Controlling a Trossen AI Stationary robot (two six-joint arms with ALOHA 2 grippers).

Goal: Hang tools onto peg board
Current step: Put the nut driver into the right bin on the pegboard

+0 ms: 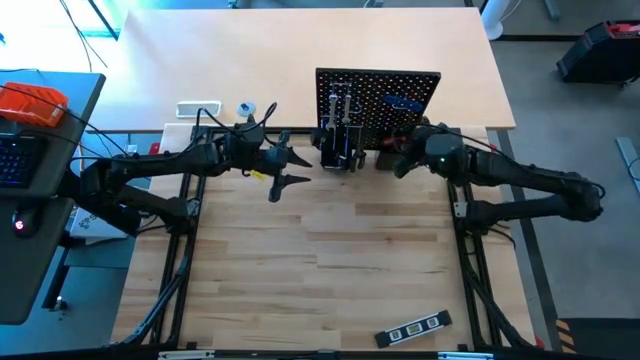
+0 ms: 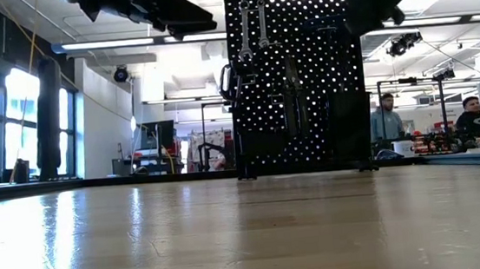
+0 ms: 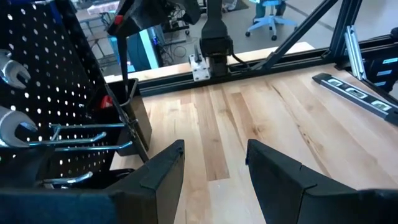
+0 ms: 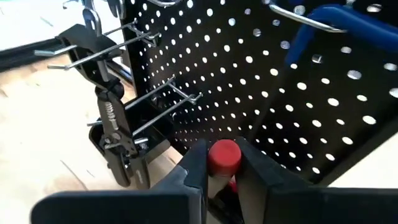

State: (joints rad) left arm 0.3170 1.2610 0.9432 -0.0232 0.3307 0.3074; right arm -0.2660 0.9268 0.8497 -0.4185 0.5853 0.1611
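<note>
Right wrist view: right fingers (image 4: 222, 171) clamped on red-capped tool (image 4: 223, 157) by peg board (image 4: 323, 106); left fingers (image 3: 214, 168) apart, empty.

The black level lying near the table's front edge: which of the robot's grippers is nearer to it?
Neither clearly. The level lies alone at the front; the left gripper and right gripper both sit far back, by the peg board.

The left hand (image 1: 287, 167) hangs with fingers spread, while the right hand (image 4: 222, 163) has its fingers pressed together.
</note>
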